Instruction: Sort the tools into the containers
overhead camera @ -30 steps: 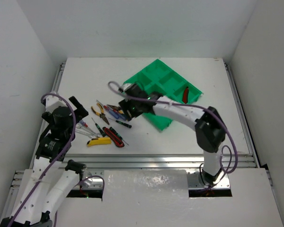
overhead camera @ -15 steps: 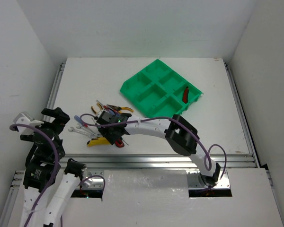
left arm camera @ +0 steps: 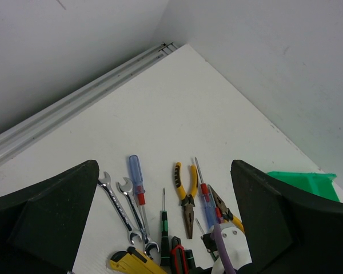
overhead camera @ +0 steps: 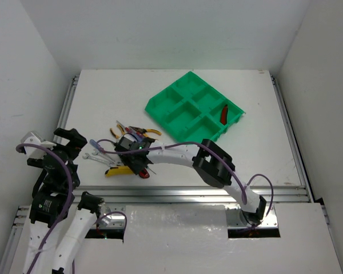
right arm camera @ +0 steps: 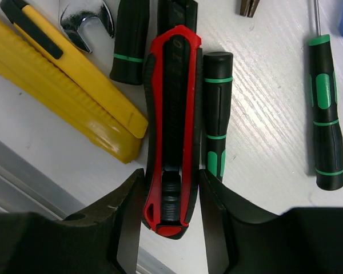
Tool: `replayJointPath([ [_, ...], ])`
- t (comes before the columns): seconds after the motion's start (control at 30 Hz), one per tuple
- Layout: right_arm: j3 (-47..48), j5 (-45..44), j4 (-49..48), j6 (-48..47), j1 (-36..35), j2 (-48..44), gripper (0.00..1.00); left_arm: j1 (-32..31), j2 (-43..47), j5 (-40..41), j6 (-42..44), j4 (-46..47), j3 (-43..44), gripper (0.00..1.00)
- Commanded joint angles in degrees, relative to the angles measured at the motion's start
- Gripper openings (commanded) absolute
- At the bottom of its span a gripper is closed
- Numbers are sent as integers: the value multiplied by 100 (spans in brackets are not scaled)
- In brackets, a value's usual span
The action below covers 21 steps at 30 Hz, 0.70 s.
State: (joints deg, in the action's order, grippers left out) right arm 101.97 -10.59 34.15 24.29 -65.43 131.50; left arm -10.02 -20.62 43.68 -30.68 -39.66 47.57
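Right wrist view has the story — the right gripper (right arm camera: 171, 176), above the tools a second ago, is now down in the tool pile (overhead camera: 119, 132) left of centre in the top view, fingers pressed to both flanks of the red-and-black cutter (right arm camera: 172, 103), which lies flat on the table (right arm camera: 263, 85). The left gripper (left arm camera: 163, 165) has backed off, spread wide. We'd call it a pick begun — tray next.

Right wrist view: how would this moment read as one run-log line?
right hand: straddling red-black knife, grip unclear | left hand: open, empty | green tray: one red tool inside
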Motion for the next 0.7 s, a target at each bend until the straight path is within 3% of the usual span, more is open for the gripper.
replayJointPath([
  [0.0, 183, -118, 56, 102, -75, 104, 40, 53, -30, -70, 88, 257, 42, 99],
  [0.4, 244, -479, 189, 128, -110, 174, 28, 53, -73, -211, 176, 327, 7, 99],
  [0.53, 402, -426, 320, 67, -110, 261, 51, 53, -74, -237, 185, 336, -2, 99],
  [0.67, 517, -479, 443, 119, -110, 490, 49, 53, -65, -237, 194, 345, -2, 99],
])
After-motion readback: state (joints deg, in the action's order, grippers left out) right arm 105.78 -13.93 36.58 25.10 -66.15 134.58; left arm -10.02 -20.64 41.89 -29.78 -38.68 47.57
